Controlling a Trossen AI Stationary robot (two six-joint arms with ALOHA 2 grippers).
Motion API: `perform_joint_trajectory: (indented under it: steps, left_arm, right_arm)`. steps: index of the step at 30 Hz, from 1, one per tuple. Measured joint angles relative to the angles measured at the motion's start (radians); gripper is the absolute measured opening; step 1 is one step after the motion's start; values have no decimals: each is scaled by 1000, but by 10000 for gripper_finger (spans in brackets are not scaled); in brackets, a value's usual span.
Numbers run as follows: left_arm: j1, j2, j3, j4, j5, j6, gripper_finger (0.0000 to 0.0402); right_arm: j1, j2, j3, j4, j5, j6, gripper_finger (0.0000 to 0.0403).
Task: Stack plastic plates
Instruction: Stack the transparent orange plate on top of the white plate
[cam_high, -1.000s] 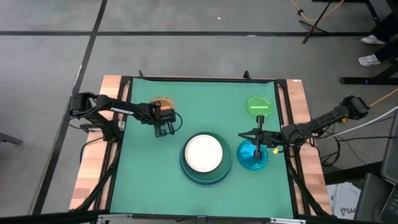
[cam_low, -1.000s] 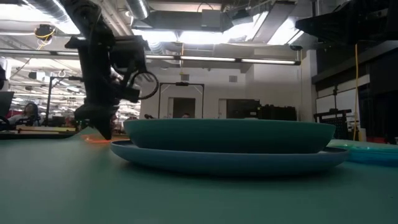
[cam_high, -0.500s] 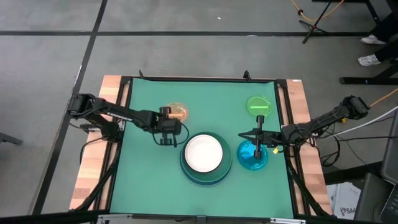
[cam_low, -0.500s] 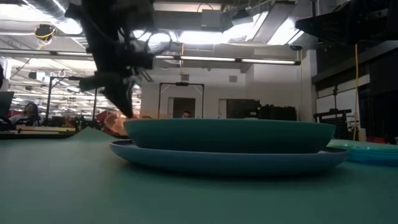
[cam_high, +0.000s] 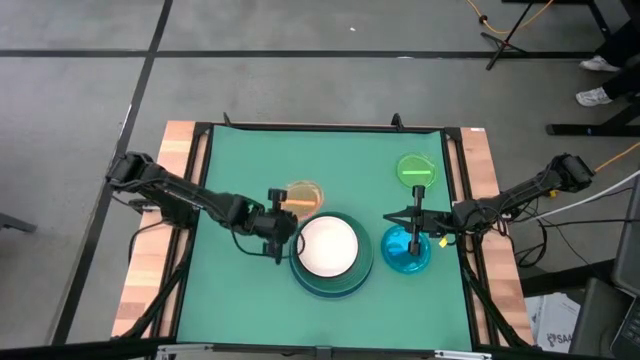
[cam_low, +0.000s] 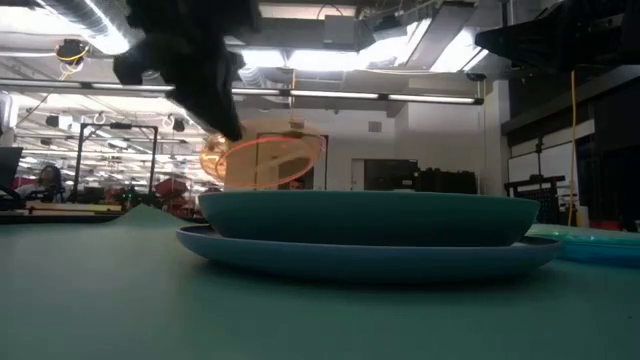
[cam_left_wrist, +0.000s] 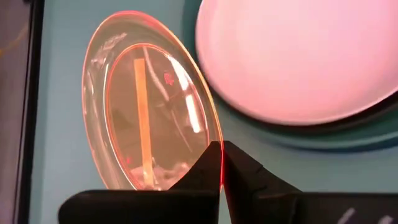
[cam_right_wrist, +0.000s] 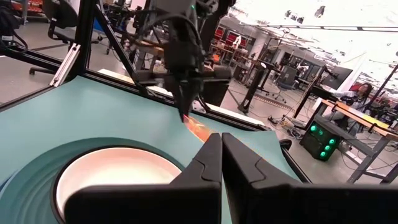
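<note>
Since it must go onto the white plate (cam_high: 327, 245), the left gripper (cam_high: 279, 237) pinches the orange plate (cam_high: 302, 197) rim, lifted and tilted; right gripper (cam_high: 413, 228) waits closed

- The orange plate (cam_left_wrist: 149, 106) is clear, see-through plastic, glossy, with bright glints and fine scratches.
- The white plate (cam_high: 327, 245) looks smooth, opaque plastic with a soft sheen.
- The dark teal plate (cam_low: 370, 217) under it is smooth, dull-glossy plastic.
- The cyan plate (cam_high: 398, 257), at 3 o'clock from the white one, is translucent and shiny.
- The green plate (cam_high: 416, 169) is bright, translucent plastic.
- The tabletop (cam_high: 240, 300) has a matt green cover; bare wood (cam_high: 148, 280) shows at its sides.
- The left claw (cam_left_wrist: 221, 163) is matt black.
</note>
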Motion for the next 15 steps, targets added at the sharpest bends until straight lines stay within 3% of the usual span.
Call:
perform_joint_trajectory:
  steps: [15]
  left_arm:
    - [-132, 29, 2, 247, 0, 5, 2]
  right_arm:
    - [0, 0, 0, 0, 0, 0, 1]
